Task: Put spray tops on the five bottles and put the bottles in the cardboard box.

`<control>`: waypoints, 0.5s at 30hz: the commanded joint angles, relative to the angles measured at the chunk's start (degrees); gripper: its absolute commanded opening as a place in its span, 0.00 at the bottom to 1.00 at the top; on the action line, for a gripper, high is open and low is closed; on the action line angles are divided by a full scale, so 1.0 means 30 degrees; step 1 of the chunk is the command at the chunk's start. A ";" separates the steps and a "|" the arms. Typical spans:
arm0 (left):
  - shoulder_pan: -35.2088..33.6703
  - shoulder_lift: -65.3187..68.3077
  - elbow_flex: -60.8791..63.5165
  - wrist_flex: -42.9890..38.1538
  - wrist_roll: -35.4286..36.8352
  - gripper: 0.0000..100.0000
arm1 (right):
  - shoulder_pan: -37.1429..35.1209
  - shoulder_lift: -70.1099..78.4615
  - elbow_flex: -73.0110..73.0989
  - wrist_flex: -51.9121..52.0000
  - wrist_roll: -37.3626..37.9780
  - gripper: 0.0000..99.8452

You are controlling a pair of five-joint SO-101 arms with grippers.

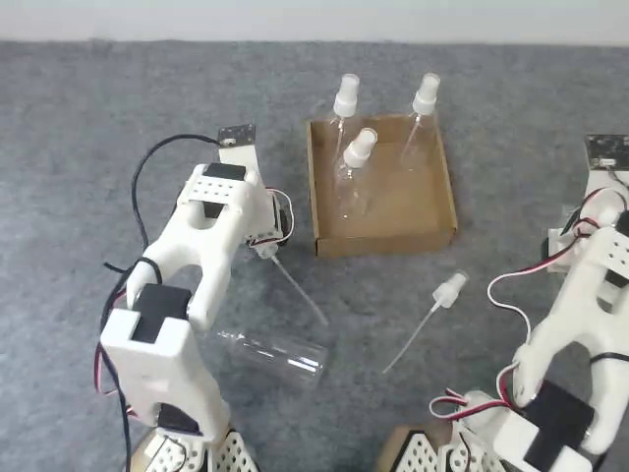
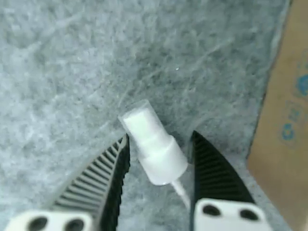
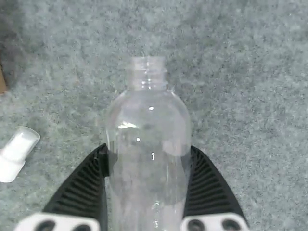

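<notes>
Now note left hand (image 2: 160,138) apart astride the top (image 2: 154,147) on the bench (image 2: 72,57), right hand (image 3: 147,148) clamped on a bottle (image 3: 147,115). Expect closing to pinch the top firmly, without squirting it out or bending its tube (image 2: 180,190).

My 3 cam feeds, how they're set:
High cam: fixed, up over arm-base side, faces down & fwd across whole grey mat (image 1: 79,118) to cardboard box (image 1: 385,241). L wrist cam: v. close, looks down past left gripper (image 2: 160,137) at spray top (image 2: 154,147); box wall at edge, shared w/ high. R wrist cam: close, looks along right gripper (image 3: 148,148) at bottle (image 3: 147,120); loose spray top (image 3: 14,151) at edge, shared w/ high.
</notes>
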 commanded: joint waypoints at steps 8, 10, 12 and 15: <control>-0.0059 -0.0264 -0.1245 -0.1407 -0.3751 0.11 | 0.0220 -0.0044 -0.0205 -0.0308 0.0264 0.01; -0.0029 -0.0264 -0.1245 -0.1641 -0.4278 0.11 | 0.0220 -0.0044 -0.0205 -0.0308 0.0264 0.01; -0.0029 -0.0264 -0.1685 -0.1612 -0.4513 0.11 | 0.0220 -0.0044 -0.0205 -0.0308 0.0264 0.01; -0.0176 -0.0469 -0.3179 -0.1465 -0.4513 0.07 | 0.0220 -0.0044 -0.0205 -0.0308 0.0264 0.01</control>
